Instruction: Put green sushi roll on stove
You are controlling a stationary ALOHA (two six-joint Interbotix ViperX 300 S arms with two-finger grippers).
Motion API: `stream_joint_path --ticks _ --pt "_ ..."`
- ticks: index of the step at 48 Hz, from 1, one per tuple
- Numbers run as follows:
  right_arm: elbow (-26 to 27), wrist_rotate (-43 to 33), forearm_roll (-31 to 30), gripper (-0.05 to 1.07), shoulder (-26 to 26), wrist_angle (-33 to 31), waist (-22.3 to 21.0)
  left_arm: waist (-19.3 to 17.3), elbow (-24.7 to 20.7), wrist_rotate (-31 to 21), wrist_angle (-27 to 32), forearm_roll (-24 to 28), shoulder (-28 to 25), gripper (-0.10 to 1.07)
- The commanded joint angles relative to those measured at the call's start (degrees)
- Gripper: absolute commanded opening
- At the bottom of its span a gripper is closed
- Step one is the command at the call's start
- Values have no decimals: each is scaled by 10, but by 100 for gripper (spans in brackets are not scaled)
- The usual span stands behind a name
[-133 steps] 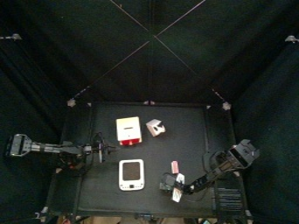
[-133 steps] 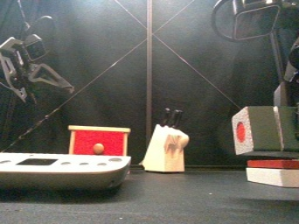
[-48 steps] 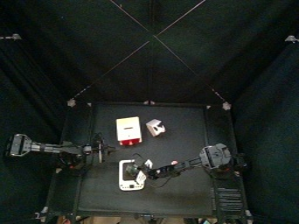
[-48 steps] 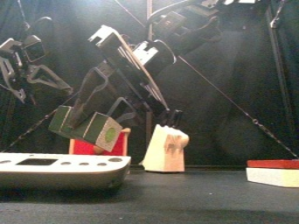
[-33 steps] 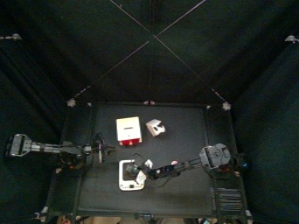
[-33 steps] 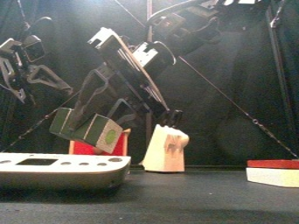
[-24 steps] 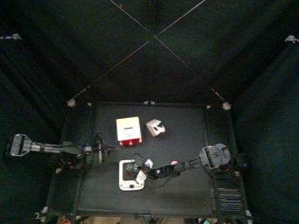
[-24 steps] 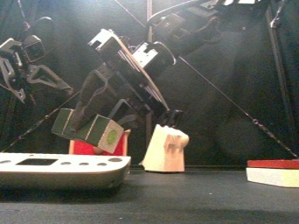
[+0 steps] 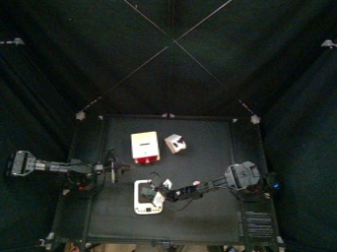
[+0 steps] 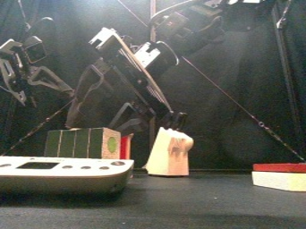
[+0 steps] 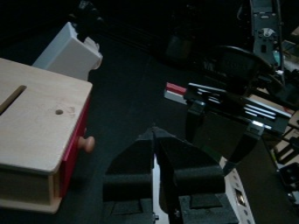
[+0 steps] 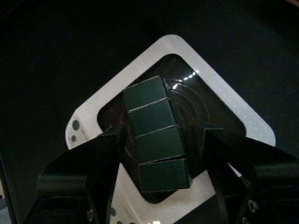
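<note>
The green sushi roll (image 10: 82, 143) now lies on the stove (image 10: 60, 173), no longer gripped above it; the right gripper (image 12: 153, 166) stands spread wide around it; placement looks done; left gripper (image 11: 163, 175) rests shut.

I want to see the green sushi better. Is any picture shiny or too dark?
Right wrist view: glare glints on the dark patch of the stove beside the green sushi roll. Front view: a bright light at the top, but the roll shows clearly. Top view: dim, with the table small.
</note>
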State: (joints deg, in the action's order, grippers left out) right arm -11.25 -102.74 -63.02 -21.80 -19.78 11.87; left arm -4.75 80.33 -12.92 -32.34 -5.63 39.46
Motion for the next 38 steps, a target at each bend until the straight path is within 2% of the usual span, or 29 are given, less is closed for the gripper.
stream_joint_path --ticks 1,38 --pt "18 1 -2 93 14 -3 -4 1 -6 2 -4 0 -2 40" --pt "33 1 -11 93 13 -23 -5 1 -4 1 -3 0 -2 40"
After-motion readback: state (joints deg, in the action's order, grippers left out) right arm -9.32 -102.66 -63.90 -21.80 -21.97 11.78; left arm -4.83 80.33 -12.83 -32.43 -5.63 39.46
